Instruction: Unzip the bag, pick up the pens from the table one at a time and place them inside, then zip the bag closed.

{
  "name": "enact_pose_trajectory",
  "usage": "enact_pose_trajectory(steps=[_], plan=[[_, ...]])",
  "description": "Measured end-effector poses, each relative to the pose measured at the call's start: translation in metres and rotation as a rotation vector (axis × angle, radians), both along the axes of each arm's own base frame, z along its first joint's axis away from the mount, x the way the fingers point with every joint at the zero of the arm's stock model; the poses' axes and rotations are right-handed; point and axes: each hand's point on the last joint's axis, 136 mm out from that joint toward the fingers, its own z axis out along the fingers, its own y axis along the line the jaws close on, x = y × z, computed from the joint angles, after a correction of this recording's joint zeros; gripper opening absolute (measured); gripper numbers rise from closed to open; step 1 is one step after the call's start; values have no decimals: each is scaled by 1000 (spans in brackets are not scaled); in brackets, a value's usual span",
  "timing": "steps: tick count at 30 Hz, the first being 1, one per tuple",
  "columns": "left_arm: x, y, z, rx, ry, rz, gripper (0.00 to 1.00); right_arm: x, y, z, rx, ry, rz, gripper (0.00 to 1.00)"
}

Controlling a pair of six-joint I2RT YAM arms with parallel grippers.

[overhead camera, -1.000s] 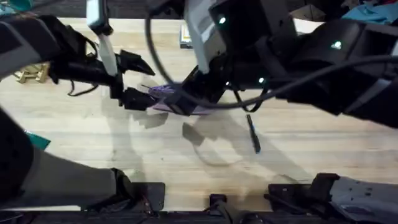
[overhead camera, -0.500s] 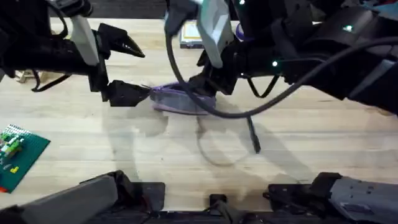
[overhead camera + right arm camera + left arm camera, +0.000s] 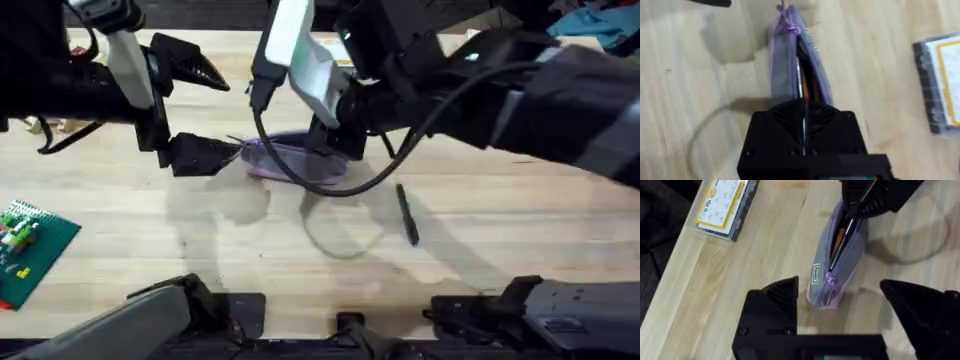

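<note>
The grey bag [image 3: 285,160] with lilac edging lies on the table [image 3: 500,230], its zipper open. My left gripper [image 3: 203,112] is open, held up clear of the bag's [image 3: 837,255] left end. My right gripper [image 3: 335,138] hangs over the bag's other end, shut on a thin dark pen [image 3: 852,222] that slants down into the opening. An orange item shows inside the bag [image 3: 792,55]. In the right wrist view the right gripper [image 3: 802,107] has its fingers pressed together above the slit. Another dark pen [image 3: 407,214] lies on the table to the right of the bag.
A clear-lidded box with a yellow label [image 3: 725,205] lies behind the bag. A green board [image 3: 25,245] sits at the table's near left edge. A black cable [image 3: 330,190] loops from the right arm over the bag.
The left arm has drawn back to the left, uncovering the green board. My right gripper has come down over the bag with the pen. The pen on the table has not moved.
</note>
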Motion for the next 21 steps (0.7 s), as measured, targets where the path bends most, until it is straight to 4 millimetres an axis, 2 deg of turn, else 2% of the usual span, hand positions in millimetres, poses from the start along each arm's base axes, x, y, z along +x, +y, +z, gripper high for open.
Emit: enact_pose_trajectory(steps=[1,4,9,18,21], plan=[[0,0,0,0,0,0,993,-4,9,-21,-5,65,37,33],[0,0,0,0,0,0,993,-2,13,-30,-6,75,44,33],[0,0,0,-3,-1,-1,993,5,22,-37,11,67,51,33],[0,0,1,-3,-2,-1,993,11,28,-35,32,46,52,33],[0,0,0,-3,-1,-1,993,13,30,-44,26,66,45,33]])
